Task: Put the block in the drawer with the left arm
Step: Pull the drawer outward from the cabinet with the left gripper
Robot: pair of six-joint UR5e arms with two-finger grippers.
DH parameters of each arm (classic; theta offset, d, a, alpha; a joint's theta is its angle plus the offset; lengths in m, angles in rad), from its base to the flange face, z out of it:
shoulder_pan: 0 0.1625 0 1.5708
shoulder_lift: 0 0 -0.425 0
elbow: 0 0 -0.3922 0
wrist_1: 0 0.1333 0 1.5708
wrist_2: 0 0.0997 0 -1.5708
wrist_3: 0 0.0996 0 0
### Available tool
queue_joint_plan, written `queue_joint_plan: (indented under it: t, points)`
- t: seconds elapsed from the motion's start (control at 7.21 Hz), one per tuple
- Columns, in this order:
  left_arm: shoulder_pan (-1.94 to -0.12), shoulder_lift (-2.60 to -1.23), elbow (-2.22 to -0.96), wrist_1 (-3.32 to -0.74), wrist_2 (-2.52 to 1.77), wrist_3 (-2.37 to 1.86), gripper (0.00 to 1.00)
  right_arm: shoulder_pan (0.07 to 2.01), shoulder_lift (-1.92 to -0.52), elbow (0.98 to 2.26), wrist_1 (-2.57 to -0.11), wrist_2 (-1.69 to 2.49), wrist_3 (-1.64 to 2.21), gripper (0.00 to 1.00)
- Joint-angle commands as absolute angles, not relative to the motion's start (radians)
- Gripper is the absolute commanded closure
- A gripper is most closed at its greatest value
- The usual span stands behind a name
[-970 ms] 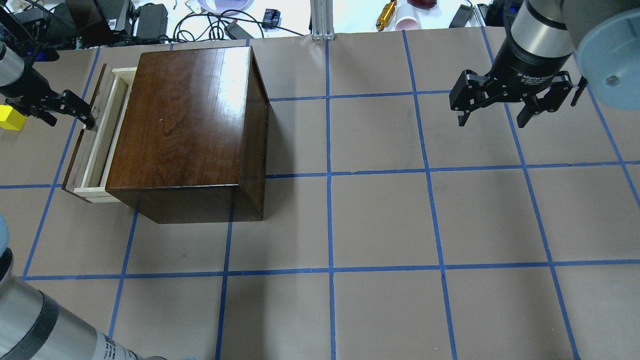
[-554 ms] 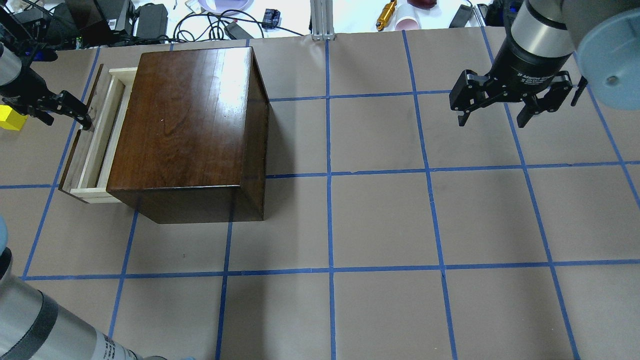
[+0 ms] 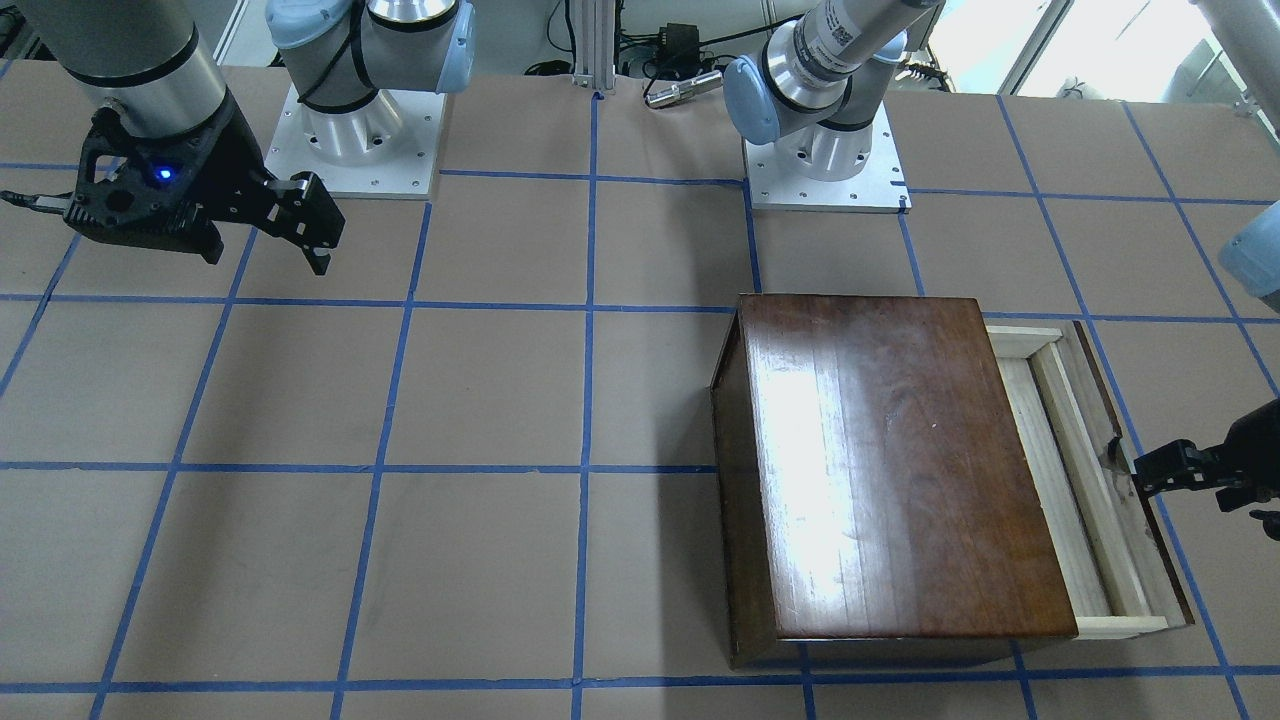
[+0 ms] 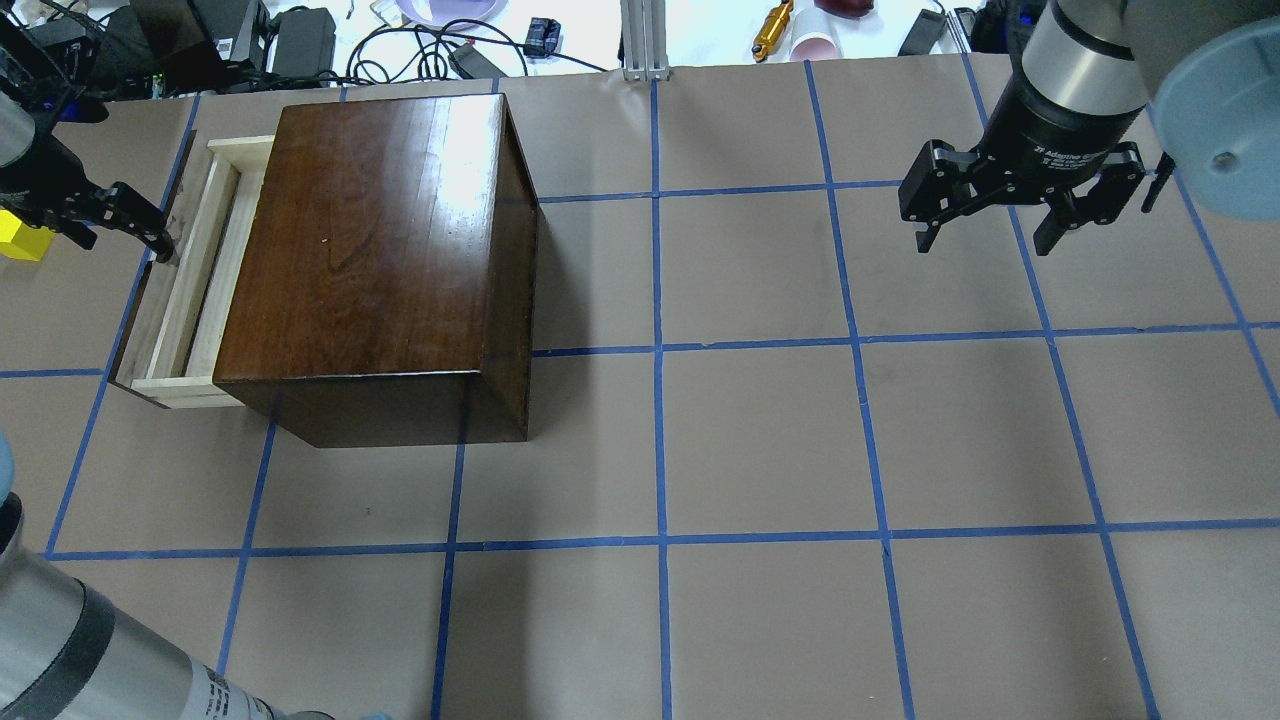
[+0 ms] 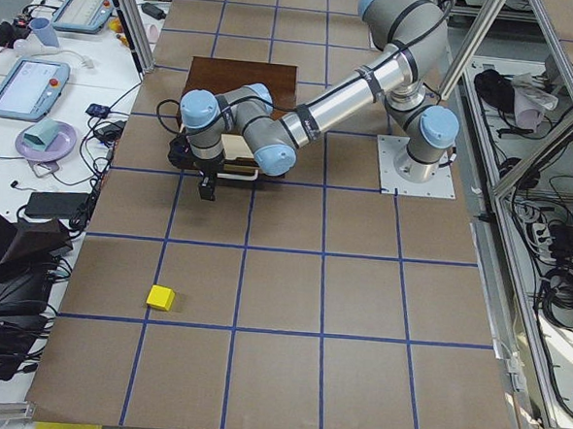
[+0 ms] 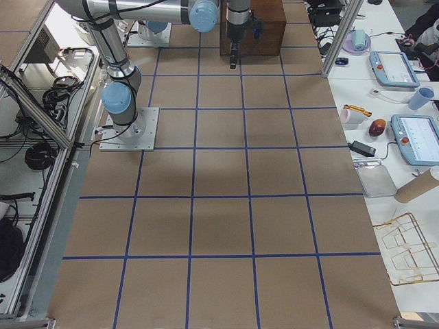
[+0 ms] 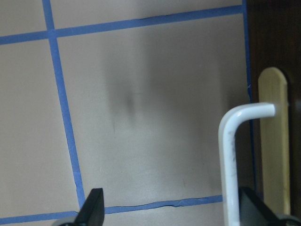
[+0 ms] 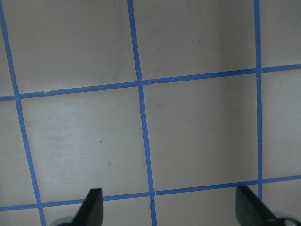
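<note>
The block (image 5: 160, 297) lies on the table well left of the drawer (image 4: 185, 290), which stands partly out of the cabinet (image 4: 380, 250). It is a small rigid cube, probably light, best pinched across two flat opposite faces. The left gripper (image 4: 125, 235) hangs at the drawer front with its fingers spread. The white handle (image 7: 230, 160) is just inside one finger, possibly touching. The right gripper (image 4: 985, 245) hovers far right, also spread. The cabinet top leaves only a narrow slot of open tray.
</note>
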State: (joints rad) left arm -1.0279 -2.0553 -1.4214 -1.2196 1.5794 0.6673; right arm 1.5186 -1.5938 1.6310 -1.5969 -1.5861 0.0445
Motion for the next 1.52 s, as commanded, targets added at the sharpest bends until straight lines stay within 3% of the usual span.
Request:
queue_joint_plan:
  t: [0.0, 1.39]
  points:
    - [-1.026, -2.057, -1.416, -1.22, 1.585, 0.689, 0.0, 1.519, -1.594, 1.631, -1.597, -1.586, 0.044, 0.0]
    - [-0.999, -2.076, -1.382, -1.204, 1.585, 0.729, 0.0, 1.519, -1.594, 1.631, -1.597, -1.586, 0.044, 0.0]
